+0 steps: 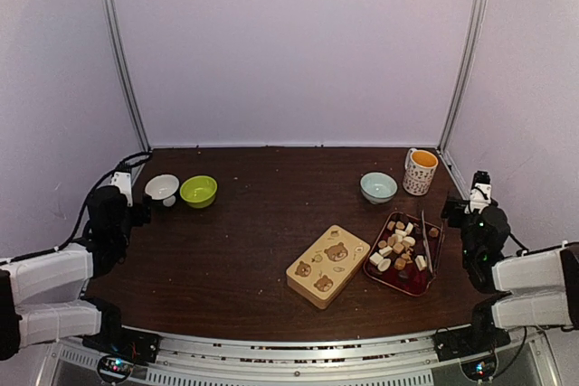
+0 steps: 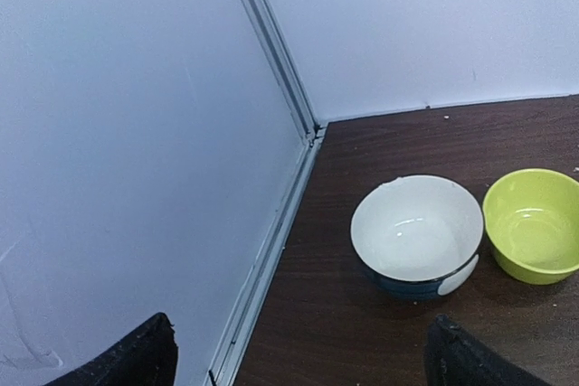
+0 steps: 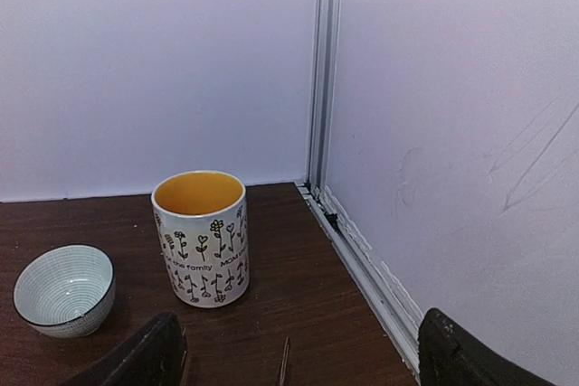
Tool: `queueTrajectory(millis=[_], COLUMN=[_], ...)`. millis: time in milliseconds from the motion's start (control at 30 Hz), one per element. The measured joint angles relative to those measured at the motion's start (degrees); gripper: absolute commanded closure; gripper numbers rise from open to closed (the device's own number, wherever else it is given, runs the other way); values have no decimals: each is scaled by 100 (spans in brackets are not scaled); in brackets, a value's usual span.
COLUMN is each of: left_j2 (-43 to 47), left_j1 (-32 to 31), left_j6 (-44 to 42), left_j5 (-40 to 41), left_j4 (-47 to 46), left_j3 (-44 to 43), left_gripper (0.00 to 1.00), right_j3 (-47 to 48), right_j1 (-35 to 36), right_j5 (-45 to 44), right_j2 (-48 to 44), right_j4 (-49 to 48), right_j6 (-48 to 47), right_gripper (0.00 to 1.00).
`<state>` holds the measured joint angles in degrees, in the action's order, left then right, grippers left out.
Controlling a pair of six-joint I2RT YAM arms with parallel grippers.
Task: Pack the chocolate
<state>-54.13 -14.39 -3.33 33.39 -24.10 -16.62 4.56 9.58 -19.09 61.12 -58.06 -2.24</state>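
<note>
The chocolate (image 1: 399, 247), small white, tan and dark pieces, lies heaped in a dark red tray (image 1: 415, 283) at the right of the table. A pair of metal tongs (image 1: 427, 243) rests along the tray's right side, and its tip (image 3: 284, 366) shows in the right wrist view. My right gripper (image 1: 457, 211) (image 3: 298, 357) hovers open just right of the tray, facing a flowered mug (image 3: 201, 238). My left gripper (image 1: 131, 203) (image 2: 298, 359) is open at the far left, near a white bowl (image 2: 416, 232), with nothing between its fingers.
A tan lid with bear pictures (image 1: 327, 265) lies left of the tray. A green bowl (image 1: 198, 191) (image 2: 534, 228) sits beside the white bowl (image 1: 162, 187). A pale blue bowl (image 1: 378, 187) (image 3: 65, 289) and the mug (image 1: 420, 171) stand at the back right. Walls close in both sides.
</note>
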Motion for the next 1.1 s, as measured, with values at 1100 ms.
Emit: queueTrajectory(millis=[1100], left_j2=[-2723], left_j1=[1381], left_j6=[48], left_j5=[-2208], left_j4=[-3289], left_j3=[-22], left_gripper=[2], right_j3=[756], right_j1=[-160], right_j5=[59], right_j2=[1709], right_j4=[-804], right_j6=[264], right_gripper=[0])
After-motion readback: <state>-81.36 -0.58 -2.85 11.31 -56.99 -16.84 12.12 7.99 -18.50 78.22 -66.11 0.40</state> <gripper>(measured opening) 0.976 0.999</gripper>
